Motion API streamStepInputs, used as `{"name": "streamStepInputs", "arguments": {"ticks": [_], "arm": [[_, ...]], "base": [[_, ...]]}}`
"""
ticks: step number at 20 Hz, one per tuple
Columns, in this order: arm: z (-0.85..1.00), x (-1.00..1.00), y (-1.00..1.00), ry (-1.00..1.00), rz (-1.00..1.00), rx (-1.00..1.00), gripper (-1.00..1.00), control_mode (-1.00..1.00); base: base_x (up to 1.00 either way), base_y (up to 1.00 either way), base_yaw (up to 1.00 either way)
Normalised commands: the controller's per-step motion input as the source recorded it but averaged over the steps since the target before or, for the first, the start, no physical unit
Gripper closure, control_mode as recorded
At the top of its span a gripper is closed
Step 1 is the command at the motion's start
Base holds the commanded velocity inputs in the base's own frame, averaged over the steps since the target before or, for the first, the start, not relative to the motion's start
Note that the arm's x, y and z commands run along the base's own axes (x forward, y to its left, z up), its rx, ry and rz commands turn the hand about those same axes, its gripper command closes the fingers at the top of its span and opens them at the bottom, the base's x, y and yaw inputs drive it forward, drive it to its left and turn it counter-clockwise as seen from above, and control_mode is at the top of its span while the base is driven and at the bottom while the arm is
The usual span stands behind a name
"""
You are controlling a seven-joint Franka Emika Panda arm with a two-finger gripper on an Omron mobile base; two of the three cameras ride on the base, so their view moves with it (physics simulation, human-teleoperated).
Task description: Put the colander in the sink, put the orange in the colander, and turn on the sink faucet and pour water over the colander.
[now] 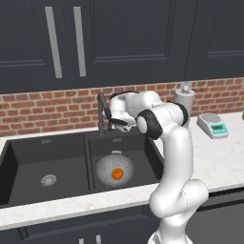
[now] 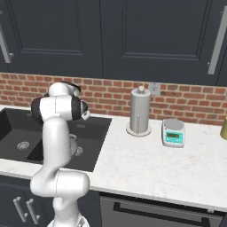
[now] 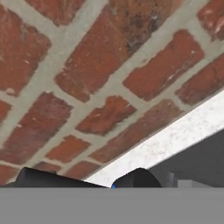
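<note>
Orange (image 1: 116, 174) sits in colander (image 1: 115, 170) inside sink (image 1: 28, 157); pincer (image 1: 113, 120), grip unclear, nears faucet (image 1: 102, 114); water remains.

Orange (image 1: 116, 174) inside colander (image 1: 107, 165), right sink (image 1: 66, 157) basin

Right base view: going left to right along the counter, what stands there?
Sink → paper towel holder → kitchen scale.
</note>
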Motion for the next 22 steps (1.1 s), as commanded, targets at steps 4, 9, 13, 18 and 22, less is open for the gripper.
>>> {"name": "streamStepInputs", "arguments": {"ticks": [4,9,13,18,22], "arm": [[0.00,0.13,0.00,0.00,-0.07,0.00,-1.00,-1.00],[0.00,0.09,0.00,0.01,-0.07,0.00,-1.00,-1.00],[0.00,0.04,0.00,0.01,-0.07,0.00,1.00,-1.00],[0.00,0.01,-0.20,0.00,-0.07,0.00,1.00,-1.00],[0.00,0.00,-0.48,0.00,-0.08,0.00,1.00,-1.00]], "base": [[0.00,0.00,0.00],[0.00,0.00,0.00],[0.00,0.00,0.00],[0.00,0.00,0.00],[0.00,0.00,0.00]]}}
